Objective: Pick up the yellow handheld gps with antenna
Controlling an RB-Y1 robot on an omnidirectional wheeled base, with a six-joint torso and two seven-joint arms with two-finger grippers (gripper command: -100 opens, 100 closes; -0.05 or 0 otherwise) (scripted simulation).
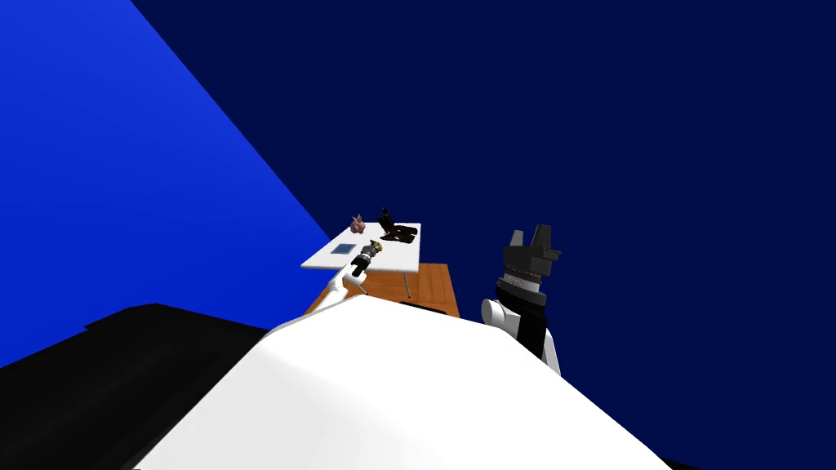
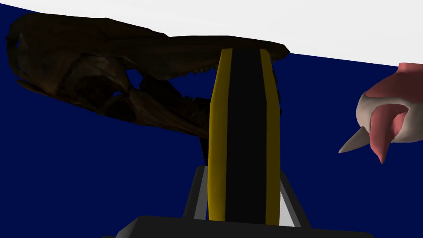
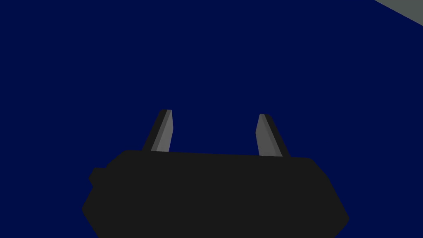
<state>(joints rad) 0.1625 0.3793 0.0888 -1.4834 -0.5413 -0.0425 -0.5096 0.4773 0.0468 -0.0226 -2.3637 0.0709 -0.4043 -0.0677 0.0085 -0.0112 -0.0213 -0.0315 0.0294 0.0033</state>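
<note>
The handheld gps (image 2: pixel 243 136), a black body with yellow edges, stands between my left gripper's (image 2: pixel 243 186) fingers (image 2: pixel 199 194), which press its sides. Its far end reaches up to the white table top (image 2: pixel 289 20), close to a dark skull (image 2: pixel 103 82). In the head view the left gripper (image 1: pixel 372 251) hovers over the white table (image 1: pixel 400 259) with a yellow speck of the gps (image 1: pixel 377 244) at its tip. My right gripper (image 1: pixel 535 238) is raised well off to the right of the table, open and holding nothing (image 3: pixel 214 113).
The dark skull (image 1: pixel 398 232) and a pink and white horned shell-like thing (image 1: pixel 357 222) (image 2: pixel 388 115) lie at the table's far side. A flat bluish item (image 1: pixel 344 249) lies near its left edge. A brown wooden surface (image 1: pixel 433 285) shows below the table. Blue walls stand behind.
</note>
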